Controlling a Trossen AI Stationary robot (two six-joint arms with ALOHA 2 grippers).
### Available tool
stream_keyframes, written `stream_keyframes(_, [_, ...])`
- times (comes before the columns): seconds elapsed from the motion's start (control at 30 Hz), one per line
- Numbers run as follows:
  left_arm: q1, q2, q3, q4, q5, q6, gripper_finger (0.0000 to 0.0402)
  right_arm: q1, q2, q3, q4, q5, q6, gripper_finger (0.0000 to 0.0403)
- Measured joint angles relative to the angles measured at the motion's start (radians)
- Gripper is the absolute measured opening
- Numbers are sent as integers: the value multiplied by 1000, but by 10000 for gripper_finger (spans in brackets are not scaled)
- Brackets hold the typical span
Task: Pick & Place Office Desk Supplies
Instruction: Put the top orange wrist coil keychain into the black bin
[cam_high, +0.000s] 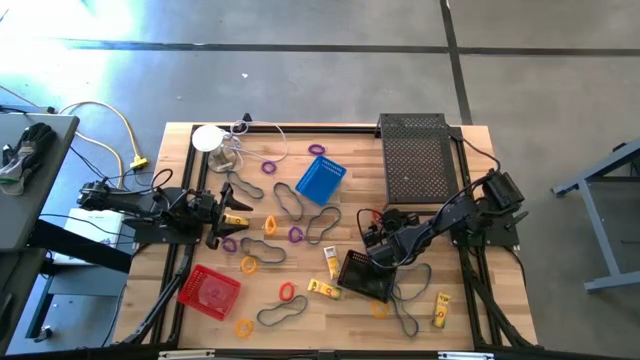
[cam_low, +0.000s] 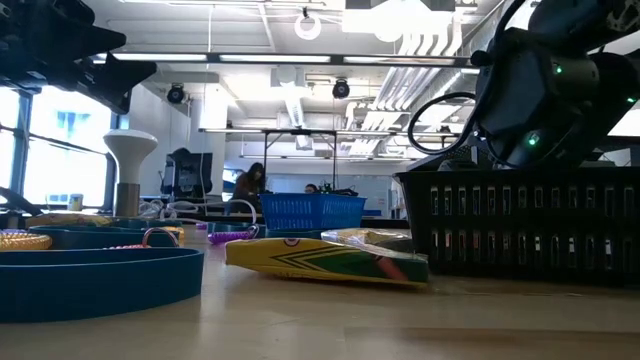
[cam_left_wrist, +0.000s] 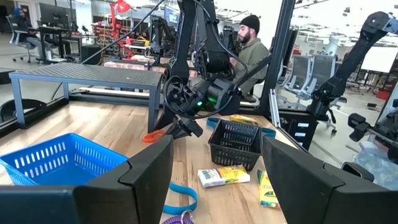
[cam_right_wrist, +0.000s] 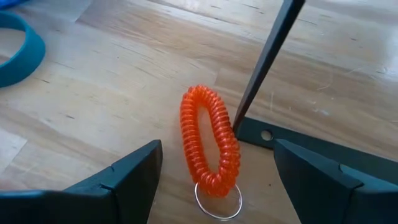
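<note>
An orange-red coil ring with a small metal key ring lies on the wooden table, right of centre. My right gripper is open and slants down over it, one finger on each side, touching nothing; it also shows in the high view and the left wrist view. A small black mesh basket stands just nearer than it. My left gripper waits open and level at the table's left, with nothing between its fingers.
A blue basket stands at centre back, a red basket near left, the large black mesh tray far right. Grey band loops, small coloured rings and yellow boxes are scattered about. A dark rod rises beside the coil.
</note>
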Motion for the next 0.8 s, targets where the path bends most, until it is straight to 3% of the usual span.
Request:
stream_keyframes(0.17, [0, 0, 0, -1, 0, -1, 238, 0, 0, 0, 0, -1, -25, 266])
stream_keyframes(0.8, [0, 0, 0, -6, 0, -2, 238, 1, 0, 0, -1, -1, -114, 26])
